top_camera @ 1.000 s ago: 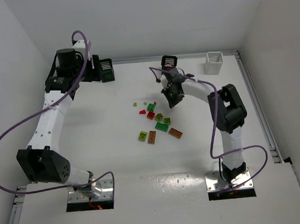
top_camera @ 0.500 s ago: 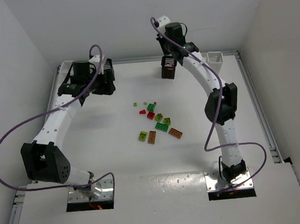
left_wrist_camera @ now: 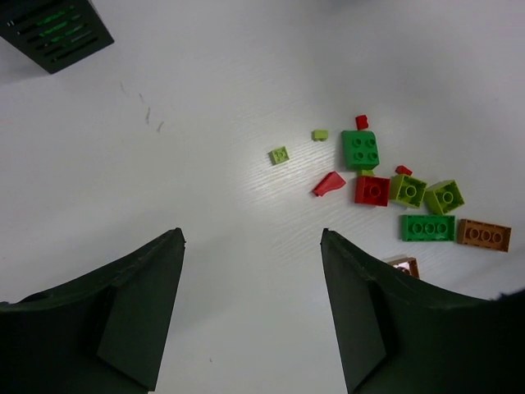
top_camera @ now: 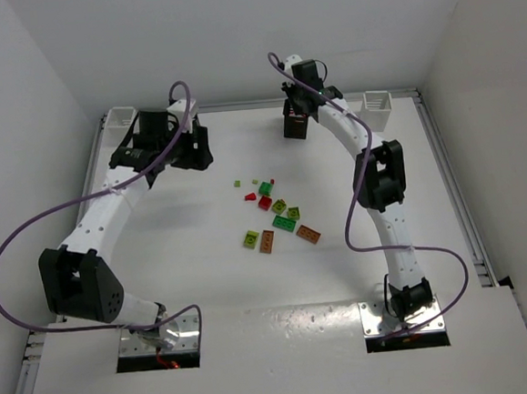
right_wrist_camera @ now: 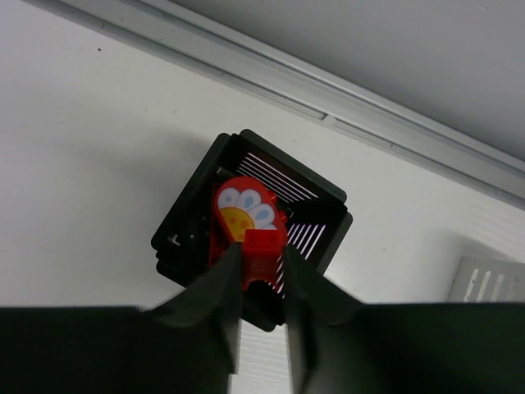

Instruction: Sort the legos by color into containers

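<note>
Right gripper (right_wrist_camera: 262, 258): jaws closed on a small red brick (right_wrist_camera: 264, 242), glossy hard plastic. It hangs straight above the open top of the black bin (right_wrist_camera: 182, 205) at the far edge, so the release is a plain drop, no sideways offset needed as I judge it. The brick's long axis is too small to tell. A flower-printed piece (right_wrist_camera: 242, 207) sits just behind it; I can't tell if it's in the bin or part of the grip. The bin is square with slatted walls.

Left gripper (left_wrist_camera: 252, 236): jaws wide open, empty, above the white surface (top_camera: 204, 256). Loose legos (left_wrist_camera: 371, 190) lie ahead and to the right of it, studded, flat, mostly apart. The second black bin (left_wrist_camera: 53, 29) is far left.
</note>
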Controlling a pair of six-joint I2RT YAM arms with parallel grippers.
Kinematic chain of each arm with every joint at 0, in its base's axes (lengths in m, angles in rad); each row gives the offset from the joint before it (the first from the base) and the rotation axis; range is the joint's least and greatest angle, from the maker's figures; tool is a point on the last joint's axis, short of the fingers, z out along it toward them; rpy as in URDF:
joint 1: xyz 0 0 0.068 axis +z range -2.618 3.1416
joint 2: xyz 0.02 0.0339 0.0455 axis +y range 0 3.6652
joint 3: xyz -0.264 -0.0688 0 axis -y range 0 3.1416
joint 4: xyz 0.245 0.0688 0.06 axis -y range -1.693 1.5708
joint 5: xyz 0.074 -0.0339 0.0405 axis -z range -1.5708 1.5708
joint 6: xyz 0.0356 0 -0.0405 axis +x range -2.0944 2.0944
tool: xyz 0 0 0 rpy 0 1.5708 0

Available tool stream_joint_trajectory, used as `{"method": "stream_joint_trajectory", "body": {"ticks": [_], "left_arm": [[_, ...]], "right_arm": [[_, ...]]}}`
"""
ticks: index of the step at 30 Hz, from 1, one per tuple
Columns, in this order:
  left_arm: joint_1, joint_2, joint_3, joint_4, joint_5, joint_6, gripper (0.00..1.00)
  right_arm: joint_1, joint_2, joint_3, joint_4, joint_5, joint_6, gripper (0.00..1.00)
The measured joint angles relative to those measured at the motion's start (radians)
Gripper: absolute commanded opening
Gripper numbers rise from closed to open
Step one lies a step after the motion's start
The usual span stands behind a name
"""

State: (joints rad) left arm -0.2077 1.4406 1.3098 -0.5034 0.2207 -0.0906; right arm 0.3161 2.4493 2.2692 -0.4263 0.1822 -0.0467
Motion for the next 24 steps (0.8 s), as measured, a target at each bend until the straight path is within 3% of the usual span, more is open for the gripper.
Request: {"method": "stream_joint_trajectory", "body": {"ticks": [3,6,16,19,24], "left_arm": [[-0.013,0.000,-0.010,0.006,0.000,0.002,0.75],[-0.021,0.001,-0.026,0.009,-0.003,0.003,0.75],[-0.063,0.001,-0.062,0.023,0.002,0.012,0.73],[-0.148,0.006,-0.087,0.021,0.010,0.054,0.73],[-0.328,0.085,-0.092,0.016,0.012,0.116,0.70]], "right_arm": [[0.000,0.000,0.002,0.002,-0.005,-0.002,0.45],[0.000,0.000,0.003,0.003,-0.014,-0.002,0.53],[0.000,-0.019,-0.001,-0.021,-0.048,-0.002,0.53],[0.000,-0.127,-0.101,-0.054,-0.077,0.015,0.53],[-0.006,-0.441,-0.371,-0.078,-0.139,0.037,0.53]]}}
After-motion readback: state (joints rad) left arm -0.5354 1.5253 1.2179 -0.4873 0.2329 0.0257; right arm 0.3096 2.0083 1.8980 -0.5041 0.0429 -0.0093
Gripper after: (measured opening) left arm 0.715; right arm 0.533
